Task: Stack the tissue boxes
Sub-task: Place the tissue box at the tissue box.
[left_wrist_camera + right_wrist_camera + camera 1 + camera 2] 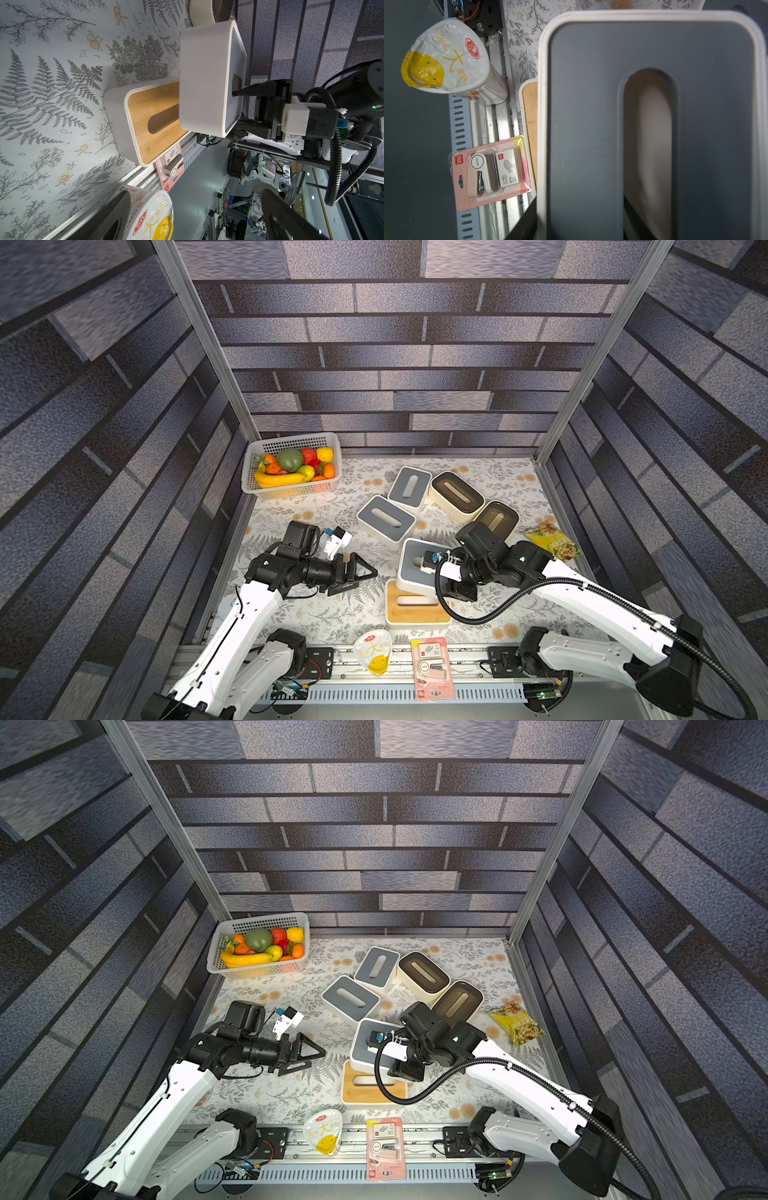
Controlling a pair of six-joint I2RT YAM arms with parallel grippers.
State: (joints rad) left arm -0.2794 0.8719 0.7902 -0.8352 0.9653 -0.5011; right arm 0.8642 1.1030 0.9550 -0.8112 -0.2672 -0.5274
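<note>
My right gripper (434,578) is shut on a grey-lidded tissue box (409,576), one finger in the lid's slot and the other outside the white wall (203,83). That box hangs over one end of the wood-lidded tissue box (415,612), covering part of it; I cannot tell whether they touch. In the right wrist view the grey lid (581,104) fills the picture, with the wood lid (530,108) showing beside it. Two more grey-lidded boxes (409,487) (386,518) and two dark brown ones (457,491) (496,520) lie behind. My left gripper (357,576) hovers open and empty, left of the stack.
A white fruit basket (291,439) stands at the back left. A snack bag (552,541) lies at the right edge. On the front rail sit a noodle cup (374,651) and a pink stapler pack (432,668). Walls close three sides.
</note>
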